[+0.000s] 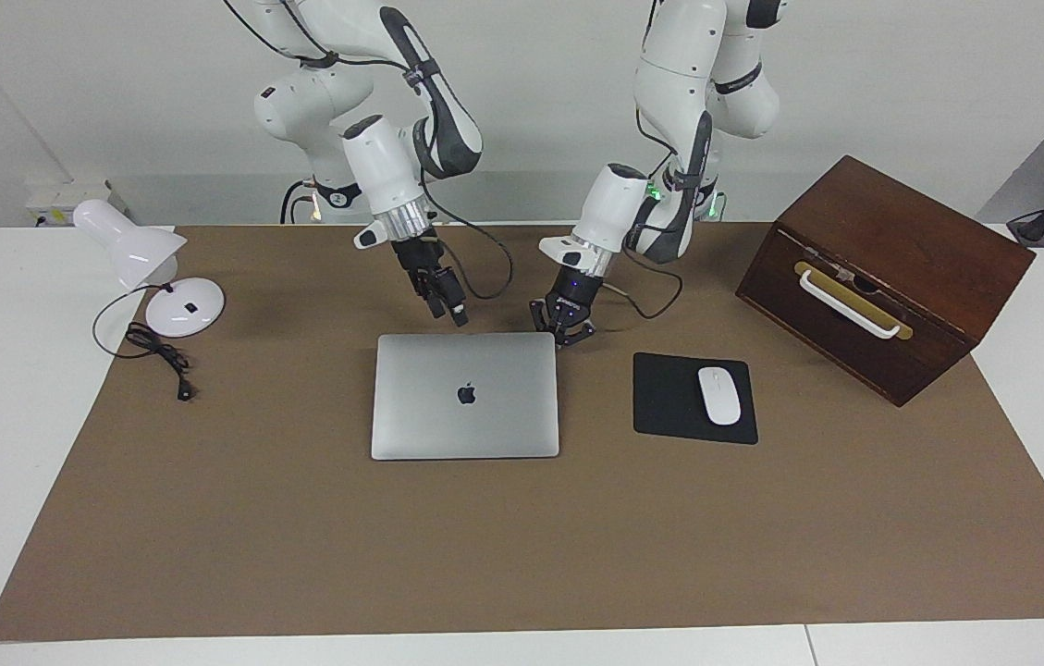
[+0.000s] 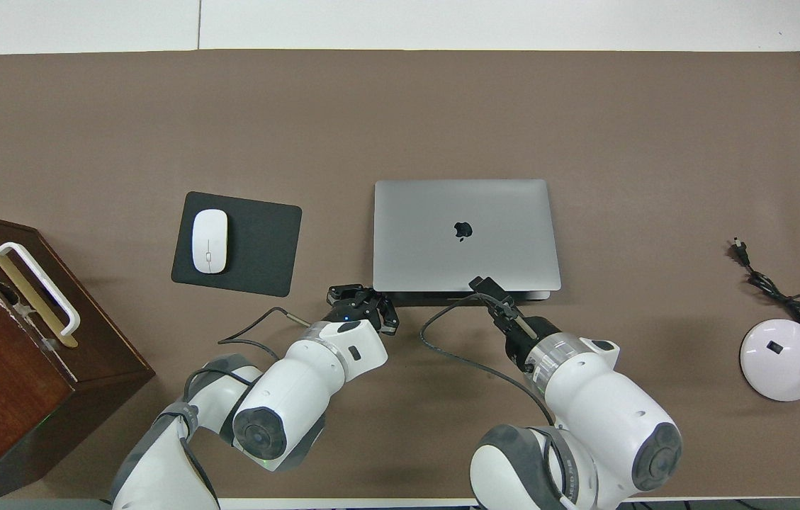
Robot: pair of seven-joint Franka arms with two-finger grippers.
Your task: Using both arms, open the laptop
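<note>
Laptop (image 1: 465, 396) lies partly open at the centre of the facing view, on the brown mat (image 1: 522, 536), its apple logo showing on the lid. In the upper middle of that view both arms lean down toward the laptop's upper edge. The left gripper (image 1: 562, 339) sits at the lid's upper right corner in the facing view, low by the mat, its fingertips shut together with nothing between them. The right gripper (image 1: 458, 317) hangs just above the middle of that same edge; I cannot tell whether its fingers are open or closed. Right of the laptop in the facing view lies a black mouse pad (image 1: 669, 398) with a white mouse (image 1: 719, 395) on it, and a wooden box (image 1: 882, 273) stands at upper right. A white lamp (image 1: 152, 268) stands at the left.
</note>
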